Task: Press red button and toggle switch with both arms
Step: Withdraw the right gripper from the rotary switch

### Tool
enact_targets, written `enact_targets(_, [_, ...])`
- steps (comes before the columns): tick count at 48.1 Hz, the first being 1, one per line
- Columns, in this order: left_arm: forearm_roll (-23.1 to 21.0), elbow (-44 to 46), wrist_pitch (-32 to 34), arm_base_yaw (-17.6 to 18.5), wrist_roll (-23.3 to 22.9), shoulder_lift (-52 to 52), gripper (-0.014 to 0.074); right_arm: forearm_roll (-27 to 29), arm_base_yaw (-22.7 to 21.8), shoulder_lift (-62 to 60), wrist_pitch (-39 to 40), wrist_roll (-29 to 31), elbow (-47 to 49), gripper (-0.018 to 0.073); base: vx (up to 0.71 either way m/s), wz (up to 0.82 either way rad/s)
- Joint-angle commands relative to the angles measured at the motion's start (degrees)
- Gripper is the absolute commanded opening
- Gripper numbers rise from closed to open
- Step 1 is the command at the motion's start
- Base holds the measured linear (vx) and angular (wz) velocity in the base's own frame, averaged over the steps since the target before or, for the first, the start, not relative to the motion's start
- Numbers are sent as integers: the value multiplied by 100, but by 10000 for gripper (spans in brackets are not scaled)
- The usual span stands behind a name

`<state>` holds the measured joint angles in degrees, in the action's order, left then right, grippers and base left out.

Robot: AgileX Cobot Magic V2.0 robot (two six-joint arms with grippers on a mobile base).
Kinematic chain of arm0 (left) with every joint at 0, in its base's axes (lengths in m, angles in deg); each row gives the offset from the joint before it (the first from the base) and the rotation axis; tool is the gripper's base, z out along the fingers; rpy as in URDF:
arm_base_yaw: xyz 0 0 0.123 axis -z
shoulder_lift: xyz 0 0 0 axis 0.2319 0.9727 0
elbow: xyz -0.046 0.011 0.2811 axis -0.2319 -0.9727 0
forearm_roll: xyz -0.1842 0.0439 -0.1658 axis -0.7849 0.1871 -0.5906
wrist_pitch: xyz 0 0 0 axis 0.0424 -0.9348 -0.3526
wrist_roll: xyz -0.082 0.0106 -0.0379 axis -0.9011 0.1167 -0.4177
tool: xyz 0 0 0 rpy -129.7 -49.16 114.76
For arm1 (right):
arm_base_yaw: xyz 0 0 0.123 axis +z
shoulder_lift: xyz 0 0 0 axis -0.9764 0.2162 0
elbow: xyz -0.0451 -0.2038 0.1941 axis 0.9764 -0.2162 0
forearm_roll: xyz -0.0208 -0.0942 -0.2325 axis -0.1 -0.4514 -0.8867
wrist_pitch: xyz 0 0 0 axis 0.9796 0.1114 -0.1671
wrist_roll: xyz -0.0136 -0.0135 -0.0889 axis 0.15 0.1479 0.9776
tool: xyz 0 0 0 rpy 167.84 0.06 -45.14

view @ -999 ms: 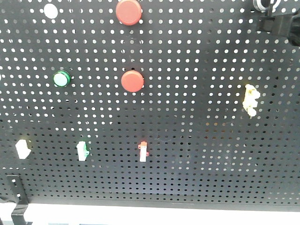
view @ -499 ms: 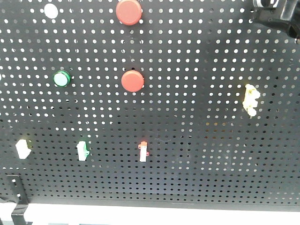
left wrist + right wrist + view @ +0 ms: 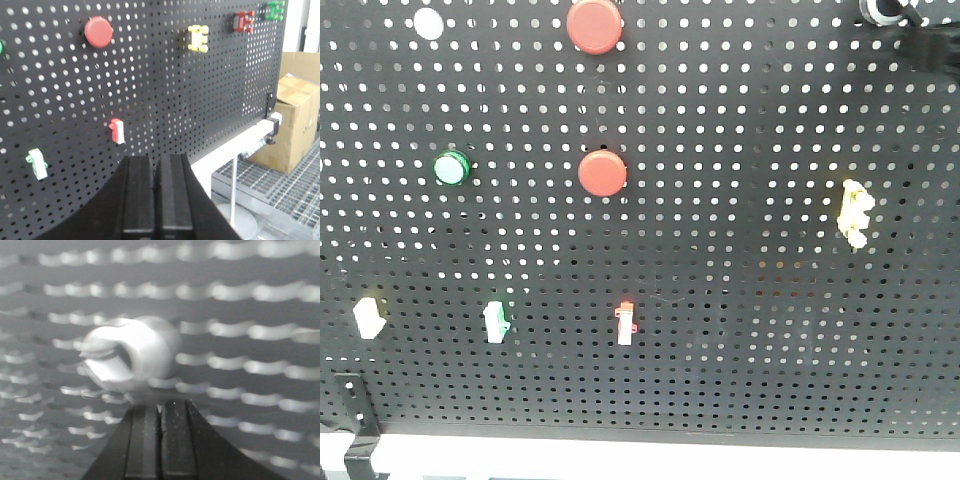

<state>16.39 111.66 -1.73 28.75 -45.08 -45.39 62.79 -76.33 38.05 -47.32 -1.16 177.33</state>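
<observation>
Both grippers closed, facing the black pegboard.

The left gripper (image 3: 155, 164) has its fingers pressed together on nothing. It is apart from the pegboard (image 3: 165, 95), with the red switch (image 3: 116, 131) just above its tips and the lower red button (image 3: 98, 31) higher up. The right gripper (image 3: 160, 407) is likewise pressed together, its tips just below a pale round knob (image 3: 131, 360), too blurred to tell if they touch. From the front, a dark piece of arm (image 3: 927, 50) sits at the pegboard's top right corner. The upper red button (image 3: 594, 25) is at the top edge, the lower one mid-board. The white switch (image 3: 367, 316), green switch (image 3: 496, 322) and red switch line up near the bottom edge, and the yellow switch (image 3: 854, 213) is near the right edge.
</observation>
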Motion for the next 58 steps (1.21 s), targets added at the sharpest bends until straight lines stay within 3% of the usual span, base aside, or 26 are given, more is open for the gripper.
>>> enact_targets(1, [-66, 136, 428, 17, -44, 32, 2, -112, -22, -154, 88, -87, 176, -3, 0, 0])
enact_targets(11, [63, 136, 160, 17, -44, 32, 2, -886, -22, -694, 134, -304, -564, -3, 0, 0])
enact_targets(21, [544, 130, -328, 17, -44, 20, 2, -1160, -22, -2114, 773, 14, -2496, -3, 0, 0])
enact_targets(27, [546, -128, -335, 17, -51, 19, 2, -1153, -22, -3320, 1067, 363, -3919, -3, 0, 0])
enact_targets(34, [514, -824, 218, 17, -437, 19, 2, -1121, -22, -5003, 1254, 328, -5489, -3, 0, 0])
enact_targets(38, [521, -1283, 956, 17, -644, 19, 2, -1121, -22, -5798, 1331, 328, -6099, -3, 0, 0])
enact_targets(46, [537, -1865, 2389, 17, -637, 33, 2, -1121, -22, -6883, 1557, 328, -6822, -3, 0, 0])
enact_targets(58, [537, -1930, 2376, 17, -637, 33, 2, -961, -22, -7094, 1319, 328, -7036, -3, 0, 0])
